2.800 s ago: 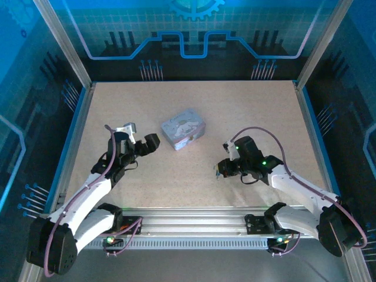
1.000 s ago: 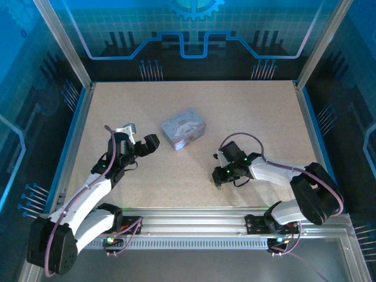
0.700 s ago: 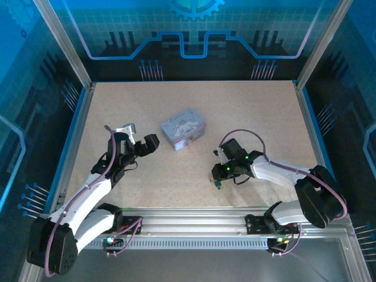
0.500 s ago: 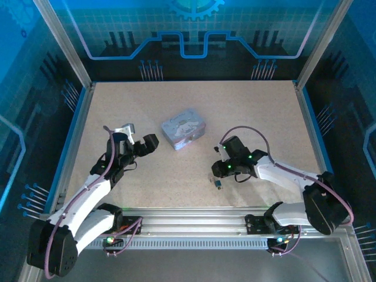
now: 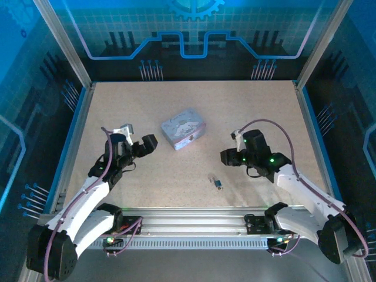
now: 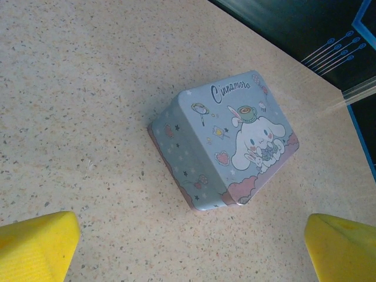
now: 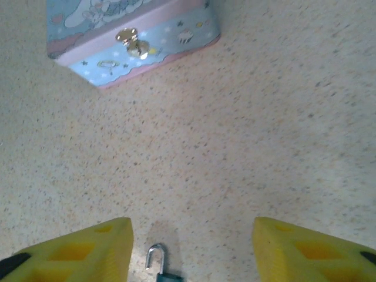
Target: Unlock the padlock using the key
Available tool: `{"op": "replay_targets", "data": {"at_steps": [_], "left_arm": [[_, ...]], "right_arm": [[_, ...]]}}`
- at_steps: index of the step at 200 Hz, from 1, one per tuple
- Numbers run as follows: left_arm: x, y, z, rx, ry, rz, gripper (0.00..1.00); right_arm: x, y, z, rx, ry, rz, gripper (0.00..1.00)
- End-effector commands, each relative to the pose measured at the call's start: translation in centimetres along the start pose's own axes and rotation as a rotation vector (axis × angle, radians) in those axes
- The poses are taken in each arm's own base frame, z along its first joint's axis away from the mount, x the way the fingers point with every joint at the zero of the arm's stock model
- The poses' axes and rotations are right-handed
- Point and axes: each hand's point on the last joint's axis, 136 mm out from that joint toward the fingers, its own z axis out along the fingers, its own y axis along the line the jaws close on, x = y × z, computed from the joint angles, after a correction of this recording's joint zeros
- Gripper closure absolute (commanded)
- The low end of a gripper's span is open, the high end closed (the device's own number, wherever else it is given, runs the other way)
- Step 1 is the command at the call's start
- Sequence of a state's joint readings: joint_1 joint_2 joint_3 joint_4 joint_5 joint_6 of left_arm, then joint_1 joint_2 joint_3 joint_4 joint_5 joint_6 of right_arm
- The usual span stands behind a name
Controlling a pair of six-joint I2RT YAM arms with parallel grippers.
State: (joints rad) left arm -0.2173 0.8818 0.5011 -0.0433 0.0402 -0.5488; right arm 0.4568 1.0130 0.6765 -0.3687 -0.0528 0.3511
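Observation:
The padlock [image 5: 217,183] lies on the table between the two arms, a tiny dark body with a silvery shackle. In the right wrist view the padlock [image 7: 157,265] sits at the bottom edge with its shackle swung open on one side. I cannot make out the key apart from the lock. My right gripper [image 5: 227,157] hovers behind and right of the lock, open and empty; its yellow fingertips [image 7: 88,247] stand wide apart around my right gripper's [image 7: 191,249] bare gap. My left gripper [image 5: 140,136] is open, left of the tin.
A pale blue and pink cartoon tin [image 5: 184,128] stands mid-table with its clasp facing the right arm. The tin [image 6: 226,141] lies ahead of my left gripper [image 6: 191,252]. The tin's clasp side [image 7: 132,41] shows at the top of the right wrist view. Blue frame rails border the table.
My right gripper opened, let go of the padlock near the front of the table, and drew back up and to the right. The left arm barely moved.

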Motion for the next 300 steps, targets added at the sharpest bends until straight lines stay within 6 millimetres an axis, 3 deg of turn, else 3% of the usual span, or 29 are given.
{"op": "replay_targets", "data": {"at_steps": [1, 60, 109, 191, 262, 300], "left_arm": [[-1.2, 0.0, -0.7, -0.017, -0.035, 0.023, 0.01], [-2.7, 1.2, -1.3, -0.088, -0.084, 0.071, 0.01], [-4.0, 3.1, -1.5, -0.185, -0.124, 0.112, 0.01], [-5.6, 6.5, -1.5, -0.327, -0.262, 0.225, 0.01], [-5.8, 8.4, 0.4, -0.374, -0.298, 0.334, 0.01], [-5.6, 9.6, 1.6, -0.389, -0.284, 0.353, 0.01]], "right_arm": [[-0.9, -1.2, -0.7, 0.027, -0.062, -0.004, 0.37], [-3.3, -3.4, -2.0, 0.052, -0.199, 0.009, 0.14], [-4.5, -6.4, -2.4, 0.117, -0.287, 0.039, 0.0], [-6.1, -11.9, -2.2, 0.27, -0.386, 0.028, 0.0], [-6.4, -16.0, -0.5, 0.363, -0.403, 0.033, 0.0], [-6.9, -17.1, 0.0, 0.387, -0.444, -0.004, 0.0]]}}
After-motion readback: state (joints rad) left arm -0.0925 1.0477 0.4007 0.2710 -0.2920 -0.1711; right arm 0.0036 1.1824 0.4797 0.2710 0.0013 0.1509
